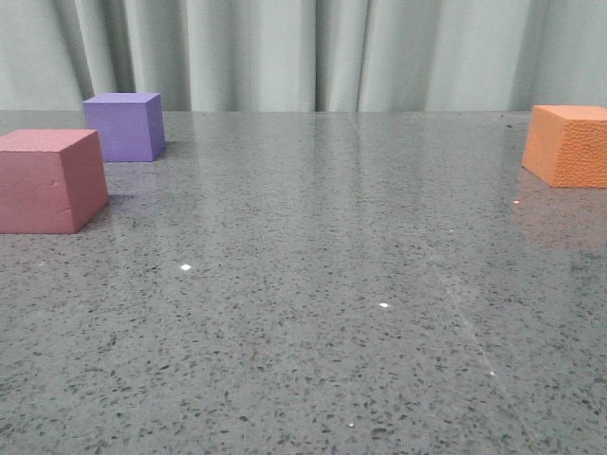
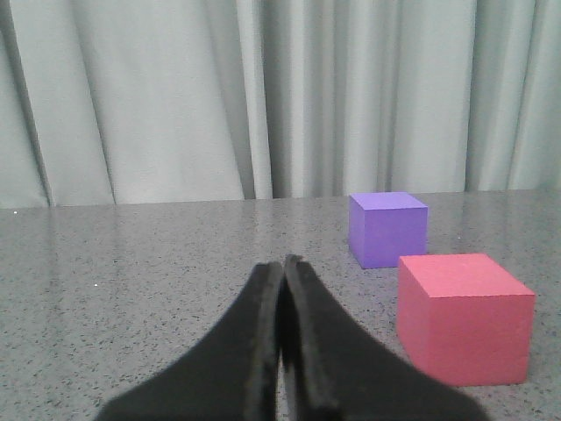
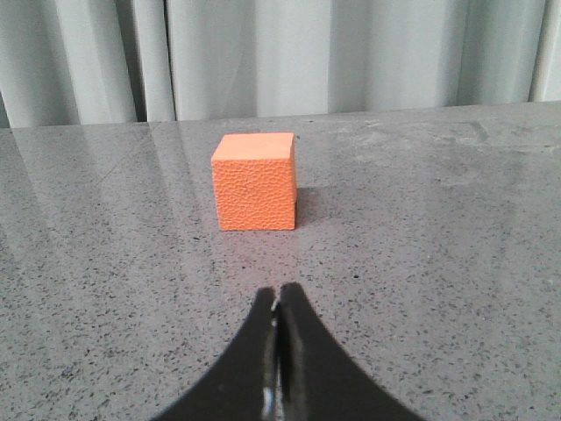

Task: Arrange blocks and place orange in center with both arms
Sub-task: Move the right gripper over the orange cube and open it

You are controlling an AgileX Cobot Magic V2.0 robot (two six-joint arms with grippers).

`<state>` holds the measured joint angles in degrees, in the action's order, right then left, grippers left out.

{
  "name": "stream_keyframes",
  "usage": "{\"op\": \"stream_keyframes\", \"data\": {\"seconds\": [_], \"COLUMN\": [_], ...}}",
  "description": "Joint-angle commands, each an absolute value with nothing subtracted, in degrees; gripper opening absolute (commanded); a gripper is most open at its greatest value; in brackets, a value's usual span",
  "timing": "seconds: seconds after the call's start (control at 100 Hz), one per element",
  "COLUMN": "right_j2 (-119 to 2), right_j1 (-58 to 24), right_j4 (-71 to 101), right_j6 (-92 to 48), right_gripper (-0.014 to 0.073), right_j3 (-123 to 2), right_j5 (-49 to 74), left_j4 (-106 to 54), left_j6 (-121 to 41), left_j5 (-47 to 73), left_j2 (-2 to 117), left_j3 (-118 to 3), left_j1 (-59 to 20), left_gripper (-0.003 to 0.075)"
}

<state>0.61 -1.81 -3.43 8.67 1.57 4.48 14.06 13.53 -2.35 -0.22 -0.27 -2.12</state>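
I am looking across a grey speckled table (image 1: 313,313) with a pale curtain (image 1: 313,52) behind it. The orange cube (image 1: 569,144), pebbled on its faces, sits far to the right, half cut off by the edge of the front view. The dusty-red cube (image 1: 49,180) and the purple cube (image 1: 123,125) sit far to the left, the purple one just behind the red, a small gap between them. The middle of the table lies bare between the two sides.

From my right wrist camera, the orange cube (image 3: 254,181) lies straight ahead of the right gripper (image 3: 277,303), apart from it, one flat face turned square to me. Being a cube, it has no long axis to line up with. The right arm is plainly the nearer one for it.

The right gripper's fingers are pressed together, holding nothing. The left gripper (image 2: 282,267) is likewise closed and empty, with the red cube (image 2: 465,320) ahead and off to one side, the purple cube (image 2: 387,228) beyond.

I judge the right fingers must spread before reaching the orange cube.
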Motion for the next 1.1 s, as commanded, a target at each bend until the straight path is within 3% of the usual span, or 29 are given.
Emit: {"op": "stream_keyframes", "data": {"seconds": [0.0,0.57,0.81,1.09], "right_j2": [1.8,1.8,1.6,-11.3], "right_j1": [-1.5,-1.5,-1.5,-1.5], "right_j4": [-3.3,-3.3,-3.3,-3.3], "right_j6": [8.3,8.3,11.7,13.1], "right_gripper": [-0.0067,-0.0067,-0.0067,-0.0067], "right_j3": [0.8,0.8,-0.2,-20.6], "right_j5": [-0.7,-0.8,-8.7,12.0], "left_j4": [14.0,14.0,14.0,14.0], "left_j6": [13.5,13.5,13.5,13.5], "left_j5": [-6.8,-6.8,-6.8,-6.8], "left_j2": [-2.1,-2.1,-2.1,-2.1], "left_j3": [2.9,2.9,2.9,2.9], "left_j1": [-2.0,-2.0,-2.0,-2.0], "left_gripper": [-0.0019,-0.0019,-0.0019,-0.0019]}}
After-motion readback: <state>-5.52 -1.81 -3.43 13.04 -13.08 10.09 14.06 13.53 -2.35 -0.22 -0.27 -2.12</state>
